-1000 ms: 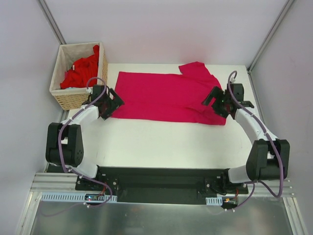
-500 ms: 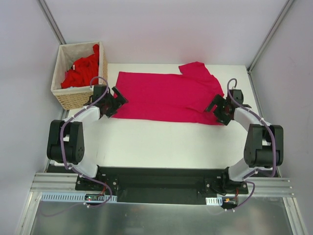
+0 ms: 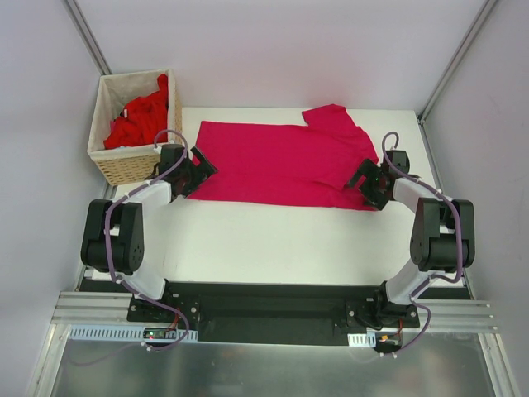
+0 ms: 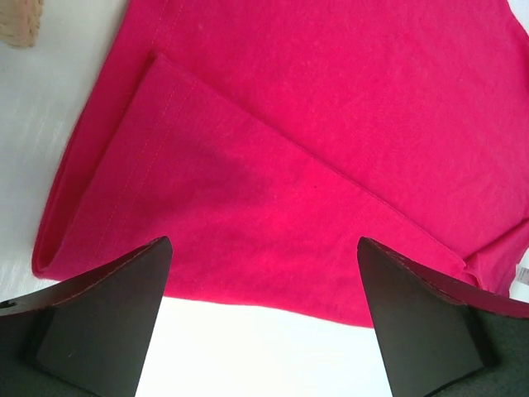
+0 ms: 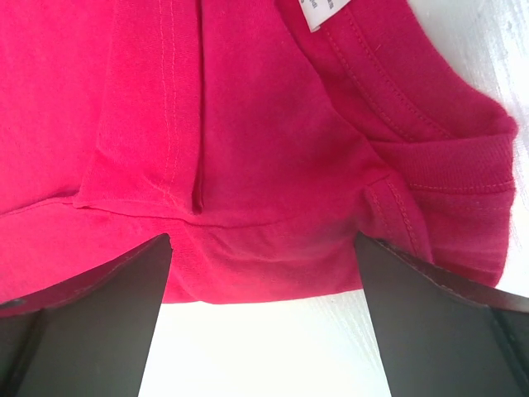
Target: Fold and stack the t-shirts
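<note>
My left gripper (image 3: pixel 194 171) and right gripper (image 3: pixel 369 184), both wide open and empty, hover at the near corners of the magenta-crimson soft-cloth t-shirt (image 3: pixel 281 161), apparently part-folded on the white table (image 3: pixel 273 240), while brighter red shirts (image 3: pixel 136 120) wait unfolded in the woven wicker basket (image 3: pixel 120 171), far left.

We see a woven wicker basket (image 3: pixel 124 169) with a pale liner just left of the left jaws and slightly beyond them. The white desk (image 3: pixel 273 240) shows beneath both pairs of jaws and between them. Grey walls (image 3: pixel 273 50) stand well beyond them.
</note>
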You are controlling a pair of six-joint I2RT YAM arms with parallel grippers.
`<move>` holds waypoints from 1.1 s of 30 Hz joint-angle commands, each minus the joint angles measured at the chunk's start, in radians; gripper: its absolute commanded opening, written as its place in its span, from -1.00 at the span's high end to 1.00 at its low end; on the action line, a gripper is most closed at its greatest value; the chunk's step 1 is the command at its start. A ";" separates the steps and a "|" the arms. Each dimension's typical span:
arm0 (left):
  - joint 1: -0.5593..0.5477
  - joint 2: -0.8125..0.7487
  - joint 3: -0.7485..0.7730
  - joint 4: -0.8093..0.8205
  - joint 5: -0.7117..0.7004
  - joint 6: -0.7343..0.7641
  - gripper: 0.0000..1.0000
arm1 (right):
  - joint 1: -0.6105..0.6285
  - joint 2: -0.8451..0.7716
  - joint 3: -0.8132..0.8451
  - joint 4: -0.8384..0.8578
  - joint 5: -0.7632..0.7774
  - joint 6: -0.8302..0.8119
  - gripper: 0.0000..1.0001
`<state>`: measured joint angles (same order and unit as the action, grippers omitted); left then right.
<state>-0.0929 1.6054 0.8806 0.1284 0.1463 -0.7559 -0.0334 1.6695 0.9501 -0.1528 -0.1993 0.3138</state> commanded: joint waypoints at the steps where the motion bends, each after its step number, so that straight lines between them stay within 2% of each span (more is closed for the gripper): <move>1: 0.005 0.051 -0.037 0.040 -0.051 0.017 -0.89 | -0.008 0.012 0.022 0.027 -0.017 0.013 -0.94; 11: 0.001 0.122 -0.061 -0.003 -0.113 -0.003 -0.85 | -0.013 -0.025 0.000 0.022 -0.026 0.021 -0.94; 17: 0.001 0.087 -0.097 -0.024 -0.125 -0.016 -0.84 | -0.014 -0.050 -0.048 0.009 -0.005 0.036 -0.93; 28: 0.001 -0.085 -0.221 -0.111 -0.137 -0.036 -0.80 | -0.017 -0.160 -0.177 -0.060 0.006 0.045 -0.93; 33: -0.001 -0.240 -0.339 -0.147 -0.119 -0.052 -0.79 | -0.017 -0.310 -0.234 -0.135 0.021 0.038 -0.93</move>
<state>-0.1028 1.4631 0.6487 0.1394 0.0418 -0.7788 -0.0444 1.4822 0.7609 -0.1761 -0.2043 0.3519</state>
